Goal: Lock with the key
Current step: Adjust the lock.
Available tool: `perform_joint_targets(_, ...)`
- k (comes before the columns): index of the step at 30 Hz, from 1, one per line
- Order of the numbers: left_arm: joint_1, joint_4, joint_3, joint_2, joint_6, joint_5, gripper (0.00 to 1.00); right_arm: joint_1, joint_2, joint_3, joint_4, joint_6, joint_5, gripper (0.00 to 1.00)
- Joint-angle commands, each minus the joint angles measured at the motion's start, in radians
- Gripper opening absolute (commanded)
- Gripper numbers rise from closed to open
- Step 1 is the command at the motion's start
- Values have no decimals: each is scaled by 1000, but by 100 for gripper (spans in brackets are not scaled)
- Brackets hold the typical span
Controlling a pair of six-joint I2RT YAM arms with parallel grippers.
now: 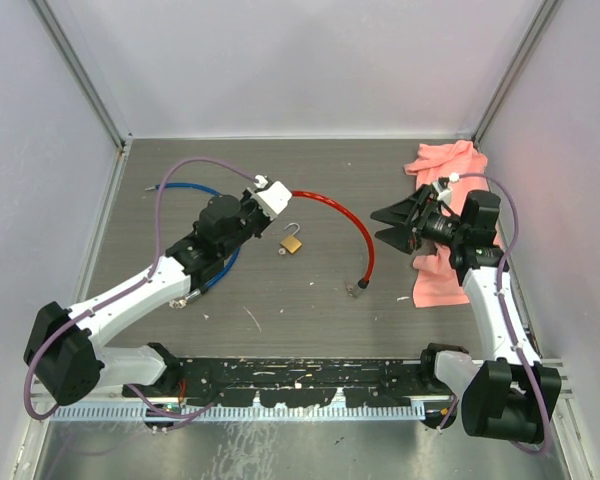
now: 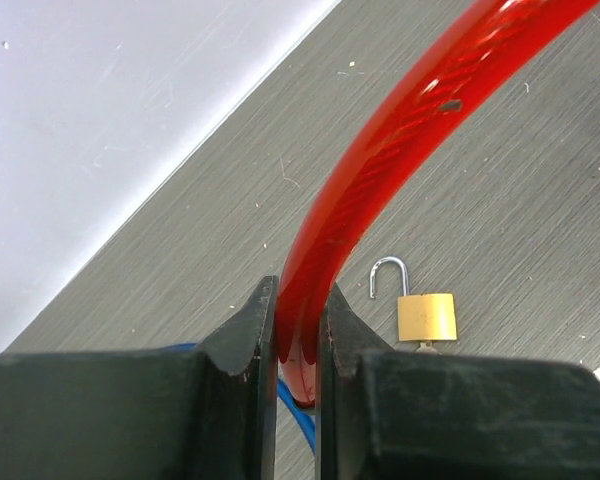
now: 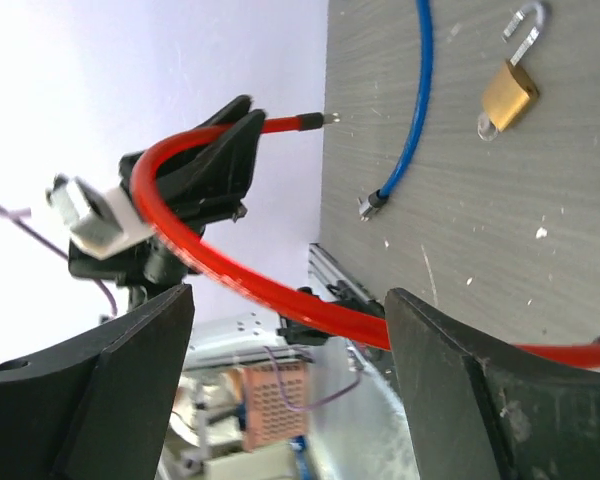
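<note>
**Q:** Two arms show in the top view. What does each one hold?

**A:** The left gripper (image 1: 277, 197) is clamped narrow on the red cable (image 1: 358, 225), near one end. The right gripper (image 1: 395, 225) stands wide and holds nothing, beside the pink cloth (image 1: 445, 160). The padlock (image 1: 292, 243) lies on the table (image 1: 310, 320) between the arms, inside the cable's arc and apart from both grippers. A blue cable (image 1: 192, 189) runs under the left arm.

**Q:** What does the left wrist view add?

**A:** The jaws pinch the red cable (image 2: 380, 160) between them. The padlock (image 2: 426, 316) lies just beyond them, with its shackle open and one leg free of the body.

**Q:** And the right wrist view?

**A:** The fingers (image 3: 100, 390) are spread wide. The red cable (image 3: 230, 268) crosses the gap just beyond them, untouched. The padlock (image 3: 508, 92) lies far off. A small metal part (image 3: 488, 124) at its base may be the key, but it is too small to confirm.

**Q:** What are the likely faults from here?

**A:**
1. The bent cable probably stores spring force. A slipping left grip could let it whip and knock the padlock away.
2. Nothing restrains the padlock, so a push on the shackle will likely slide it.
3. Closing the shackle without the cable in it would lock nothing
</note>
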Motion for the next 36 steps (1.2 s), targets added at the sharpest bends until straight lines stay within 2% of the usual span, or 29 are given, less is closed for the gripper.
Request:
perform_joint_targets(1, -20, 123, 2, -40, 17, -27, 0, -8, -11, -32, -30, 188, 77, 82)
perform_joint_targets(4, -34, 125, 3, -33, 33, -40, 0, -8, -11, -23, -130, 173, 96, 82)
perform_joint_targets(10, -43, 132, 8, -27, 61, -74, 0, -9, -4, -5, -154, 163, 55, 81)
perform_joint_targets(12, -43, 133, 13, -24, 64, -82, 0, -9, 4, 80, -188, -16, 106, 80)
perform_joint_targets(14, -43, 122, 23, -20, 62, -86, 0, -8, 8, 204, -260, -285, 186, 81)
perform_joint_targets(17, -43, 87, 45, -11, 53, -74, 0, -8, -23, 297, -200, -572, 210, 81)
perform_joint_targets(20, -42, 64, 62, 0, 47, -44, 0, -8, -29, 344, -168, -955, -3, 82)
perform_joint_targets(22, -42, 40, 85, 9, 39, -21, 0, -8, -17, 359, -196, -1187, -160, 87)
perform_joint_targets(25, -42, 10, 114, 18, 26, 3, 0, 12, 20, 391, -220, -1294, -197, 92)
perform_joint_targets(28, -42, -22, 136, 22, 15, 18, 0, 82, 66, 453, -316, -1388, -89, 92)
perform_joint_targets(31, -43, -51, 157, 22, 3, 26, 0, 270, 86, 483, -418, -1467, 112, 92)
perform_joint_targets(33, -42, -63, 167, 22, -5, 31, 0, 371, 78, 466, -401, -1473, 233, 92)
perform_joint_targets(36, -42, -76, 177, 22, -15, 37, 0, 439, 78, 445, -352, -1452, 358, 87)
